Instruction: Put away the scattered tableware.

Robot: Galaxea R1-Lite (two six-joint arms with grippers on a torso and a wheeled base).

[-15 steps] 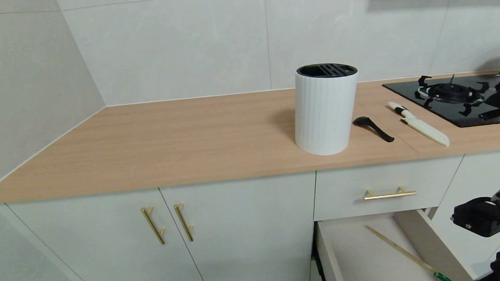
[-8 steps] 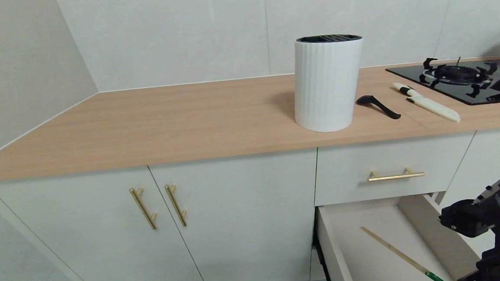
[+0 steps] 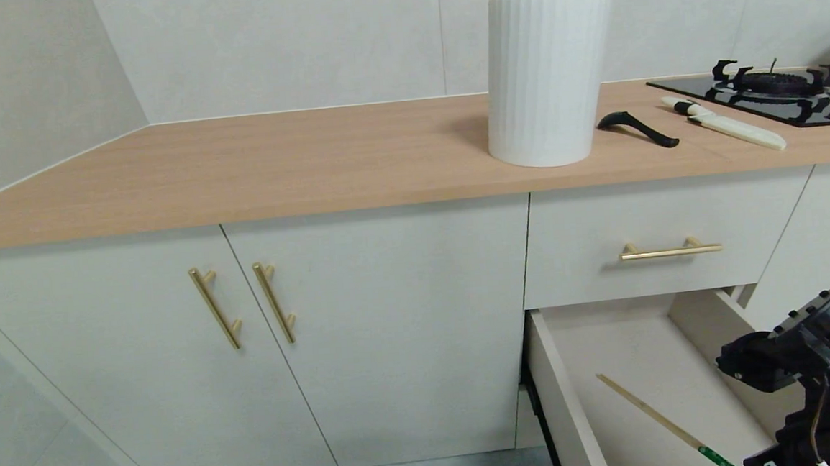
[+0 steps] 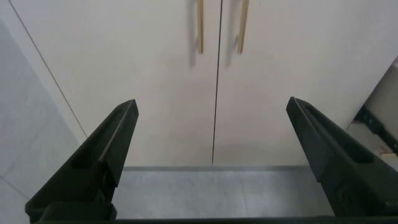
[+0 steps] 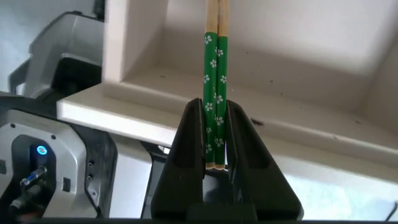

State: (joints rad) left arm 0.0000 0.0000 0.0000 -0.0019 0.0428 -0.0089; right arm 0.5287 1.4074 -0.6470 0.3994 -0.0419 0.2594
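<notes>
A pair of chopsticks (image 5: 216,93) with green flowered ends is clamped in my right gripper (image 5: 216,107), which is shut on them. Their thin wooden shafts (image 3: 649,413) slant down into the open lower drawer (image 3: 562,397) at the right. On the wooden countertop (image 3: 274,162) stand a white ribbed utensil holder (image 3: 548,73), a black spoon (image 3: 638,127) and a white knife (image 3: 725,122) lying to its right. My left gripper (image 4: 211,104) hangs open with nothing in it, low in front of the cabinet doors (image 4: 217,74).
A black gas hob (image 3: 774,88) sits at the counter's far right. Below the counter are two cabinet doors with gold handles (image 3: 214,308) and a closed drawer with a gold handle (image 3: 670,250) above the open one. Grey floor lies under the cabinets.
The head camera has dropped lower, so the counter and its things sit higher in the picture. The chopsticks still point into the open drawer.
</notes>
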